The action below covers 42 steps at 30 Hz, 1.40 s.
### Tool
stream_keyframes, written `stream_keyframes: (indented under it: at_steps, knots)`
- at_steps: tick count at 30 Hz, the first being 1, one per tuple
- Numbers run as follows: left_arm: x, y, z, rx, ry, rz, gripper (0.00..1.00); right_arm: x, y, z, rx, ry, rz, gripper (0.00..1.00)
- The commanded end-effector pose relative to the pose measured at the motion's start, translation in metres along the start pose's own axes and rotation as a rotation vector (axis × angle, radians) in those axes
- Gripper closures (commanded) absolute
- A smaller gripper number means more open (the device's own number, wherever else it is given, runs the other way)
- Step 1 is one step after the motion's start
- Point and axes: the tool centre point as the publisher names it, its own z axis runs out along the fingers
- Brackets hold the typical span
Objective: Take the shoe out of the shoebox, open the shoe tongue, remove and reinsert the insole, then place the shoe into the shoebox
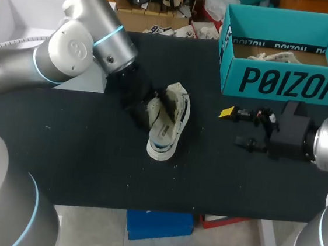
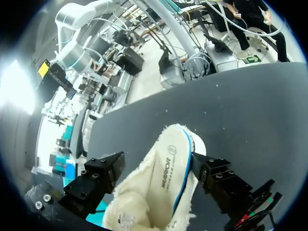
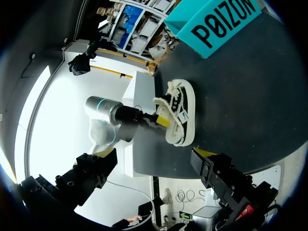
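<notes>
A cream-and-black lace-up shoe [image 1: 173,121] is lying near the middle of the black-covered table [image 1: 89,162], its white heel pointing toward 6 o'clock in the head view. The left arm is coming in from 9 o'clock, and the left gripper [image 1: 148,106] is sitting right against the shoe's 10 o'clock side.

In the left wrist view a cream fleece insole [image 2: 163,178] with a thin blue edge is lying lengthwise between the left gripper's [image 2: 154,168] fingers. It is resting inside the shoe and not being held, heel end pointing away from the wrist. In the head view the insole [image 1: 156,115] is showing in the shoe's opening.

At 3 o'clock of the shoe, well apart from it, the right gripper [image 1: 234,128] is hanging well above the table with its yellow-tipped fingers spread wide and gripping nothing. Its own view is showing the shoe [image 3: 180,113] ahead of it, with the left arm's yellow tip against it.

The open teal cardboard shoebox [image 1: 285,83] is standing at 1 o'clock of the shoe with the other pale shoe inside.
</notes>
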Motion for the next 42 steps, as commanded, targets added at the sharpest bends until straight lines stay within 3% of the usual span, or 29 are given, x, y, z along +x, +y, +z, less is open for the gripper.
stream_keyframes:
  at_steps: [1, 4, 9, 10, 12, 22, 37, 42]
  knots:
    - [0.001, -0.004, 0.005, 0.004, 0.009, 0.0, 0.22, 0.0, 0.0, 0.001, 0.0, -0.002, 0.0, 0.0]
    - [0.002, -0.005, 0.007, 0.012, 0.017, -0.002, 0.47, 0.0, 0.0, 0.001, 0.0, -0.002, 0.0, 0.0]
    - [0.002, -0.005, 0.008, 0.018, 0.031, 0.0, 0.75, 0.0, 0.0, 0.001, 0.0, -0.002, 0.0, 0.0]
    - [0.002, -0.005, 0.008, 0.02, 0.036, 0.001, 0.86, 0.0, 0.0, 0.001, 0.0, -0.002, 0.0, 0.0]
    - [0.002, -0.005, 0.008, 0.023, 0.042, 0.004, 1.0, 0.0, 0.0, 0.001, 0.0, -0.002, 0.0, 0.0]
    - [0.002, -0.002, 0.011, 0.034, 0.054, 0.008, 1.0, 0.0, 0.0, 0.001, 0.0, -0.002, 0.0, 0.0]
    - [-0.001, 0.018, 0.009, -0.02, 0.041, -0.006, 1.0, 0.0, 0.0, 0.001, 0.0, -0.002, 0.0, 0.0]
    - [0.002, 0.016, 0.02, 0.001, 0.066, -0.019, 1.0, 0.0, 0.0, 0.001, 0.0, -0.002, 0.0, 0.0]
